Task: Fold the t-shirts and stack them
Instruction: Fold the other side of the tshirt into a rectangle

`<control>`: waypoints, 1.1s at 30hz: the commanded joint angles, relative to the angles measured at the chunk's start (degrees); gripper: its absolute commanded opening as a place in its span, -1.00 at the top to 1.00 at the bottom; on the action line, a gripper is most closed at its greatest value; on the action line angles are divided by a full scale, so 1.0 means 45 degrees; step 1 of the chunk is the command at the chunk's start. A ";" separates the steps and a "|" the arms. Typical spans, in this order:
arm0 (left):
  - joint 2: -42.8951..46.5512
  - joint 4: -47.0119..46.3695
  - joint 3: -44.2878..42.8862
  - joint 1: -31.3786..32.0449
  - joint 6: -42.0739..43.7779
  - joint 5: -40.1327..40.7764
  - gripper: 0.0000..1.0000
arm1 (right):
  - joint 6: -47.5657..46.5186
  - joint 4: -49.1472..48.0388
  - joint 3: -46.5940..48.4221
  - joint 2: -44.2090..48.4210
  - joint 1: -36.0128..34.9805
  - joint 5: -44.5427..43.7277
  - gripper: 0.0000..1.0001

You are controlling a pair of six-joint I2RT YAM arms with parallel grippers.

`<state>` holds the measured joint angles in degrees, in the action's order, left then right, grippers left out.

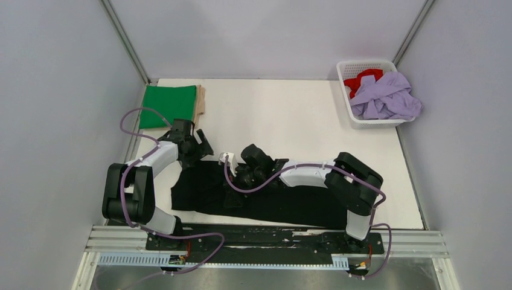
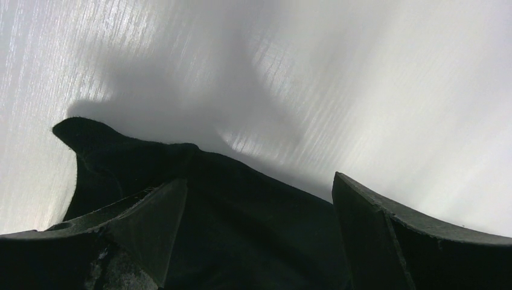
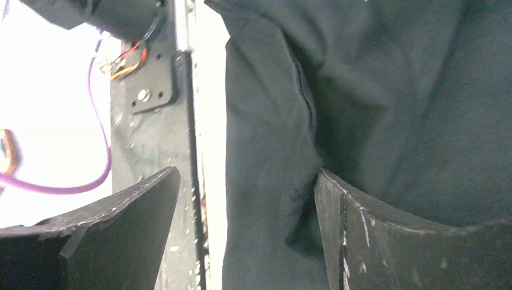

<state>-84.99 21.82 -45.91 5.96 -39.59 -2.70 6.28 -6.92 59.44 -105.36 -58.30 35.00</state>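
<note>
A large black t-shirt (image 1: 284,202) lies spread along the table's near edge. My left gripper (image 1: 199,152) is at its far left corner; in the left wrist view it (image 2: 259,199) stands open, with black cloth (image 2: 241,229) between and under the fingers (image 2: 151,223). My right gripper (image 1: 237,180) is low over the shirt's left part. In the right wrist view it (image 3: 247,181) is open astride the shirt's hem (image 3: 265,199), and one finger (image 3: 386,241) presses against a fold. A folded green t-shirt (image 1: 168,106) rests on a tan one (image 1: 201,101) at the back left.
A white lattice basket (image 1: 375,122) at the back right holds a red t-shirt (image 1: 361,78) and a lilac one (image 1: 389,96) that spills over its rim. The white table (image 1: 290,115) is walled by grey panels. The arms' black mounting plate (image 3: 151,139) runs just past the shirt's near edge.
</note>
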 commanded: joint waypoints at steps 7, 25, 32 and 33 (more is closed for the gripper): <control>-0.0232 -0.0297 -0.0694 -0.0244 0.0355 0.0249 -0.94 | -0.1775 0.1147 -0.1030 0.1498 -0.0891 0.2145 -0.58; 0.1113 0.1397 -0.1969 -0.0249 0.0881 -0.0172 -1.00 | 0.0629 -0.0560 -0.1556 0.3256 0.0049 -0.0523 -1.00; 0.5012 0.1978 0.0426 -0.0230 0.0188 -0.1335 -1.00 | -0.0112 -0.0840 0.0212 0.1051 -0.0525 0.1117 -1.00; 0.5221 0.1779 0.0724 -0.0230 0.0040 -0.1549 -1.00 | -0.0191 -0.0842 0.0581 0.0638 -0.0614 0.1190 -1.00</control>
<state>-68.27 28.42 -48.36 5.41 -37.41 -5.32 7.57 -7.60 55.79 -97.65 -59.07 35.46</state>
